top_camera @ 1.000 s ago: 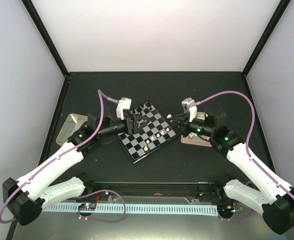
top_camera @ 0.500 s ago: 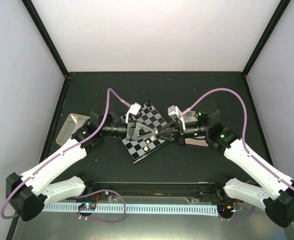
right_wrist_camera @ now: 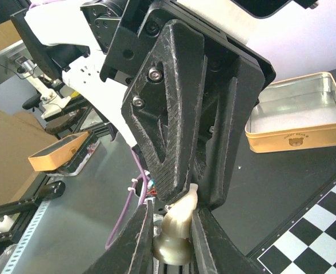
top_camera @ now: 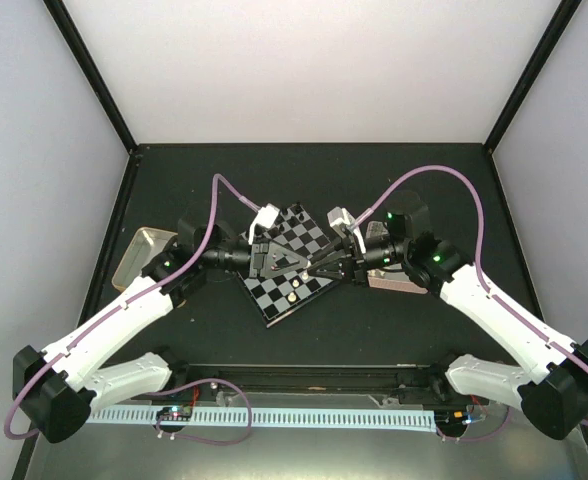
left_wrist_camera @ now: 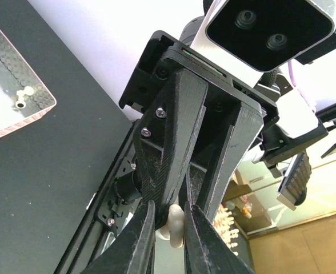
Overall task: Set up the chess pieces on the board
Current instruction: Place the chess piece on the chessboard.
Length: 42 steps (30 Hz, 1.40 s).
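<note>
Both arms are reaching in over the board (top_camera: pixel 319 235), which is lying turned cornerwise at mid-tabletop (top_camera: pixel 374 180). The pincers are meeting nose to nose above its near-right half.

Left pincer (left_wrist_camera: pixel 171 214) is pinching a cream-white chess piece (right_wrist_camera: pixel 178 228), its fingers pressing in on either side of the narrow top.

Right pincer (right_wrist_camera: pixel 172 220) is gripping the same piece lower down at the round base, so the piece is hanging between the two, clear of the squares.

One more cream piece (top_camera: pixel 290 296) is standing on a near square of the board. The other men on it are too small to sort.

Metal tin (top_camera: pixel 139 255) is sitting open on the left, well apart from the board.

Pink tray (left_wrist_camera: pixel 8 85) is lying on the right, partly under the right arm, and is holding a few loose cream pieces (left_wrist_camera: pixel 22 94).
</note>
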Each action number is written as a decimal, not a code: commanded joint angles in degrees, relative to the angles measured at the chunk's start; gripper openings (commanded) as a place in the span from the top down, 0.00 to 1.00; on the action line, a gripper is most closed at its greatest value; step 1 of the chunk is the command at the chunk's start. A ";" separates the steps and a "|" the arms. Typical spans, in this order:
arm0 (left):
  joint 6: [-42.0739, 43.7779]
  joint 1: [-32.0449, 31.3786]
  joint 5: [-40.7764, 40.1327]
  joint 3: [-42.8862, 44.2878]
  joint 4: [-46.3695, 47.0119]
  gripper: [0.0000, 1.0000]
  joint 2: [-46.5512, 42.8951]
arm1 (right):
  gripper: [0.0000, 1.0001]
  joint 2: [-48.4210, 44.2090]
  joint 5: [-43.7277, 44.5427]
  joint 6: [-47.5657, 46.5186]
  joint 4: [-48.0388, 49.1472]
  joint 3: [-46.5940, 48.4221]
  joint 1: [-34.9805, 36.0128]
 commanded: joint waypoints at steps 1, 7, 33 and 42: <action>1.18 -0.83 2.10 1.53 2.32 0.90 1.32 | 0.90 1.91 -0.62 -2.63 -1.50 1.37 1.03; 3.16 -0.83 2.94 1.81 -0.34 0.87 2.41 | 0.91 4.70 2.25 -3.07 -4.67 3.56 1.34; 14.28 1.94 -15.55 -2.32 -15.33 0.98 -0.25 | 0.34 7.95 14.91 3.55 -1.72 1.07 0.51; 17.14 0.03 -43.21 -11.90 -16.91 0.99 -6.08 | 0.26 0.69 38.91 14.83 3.54 -8.31 -0.90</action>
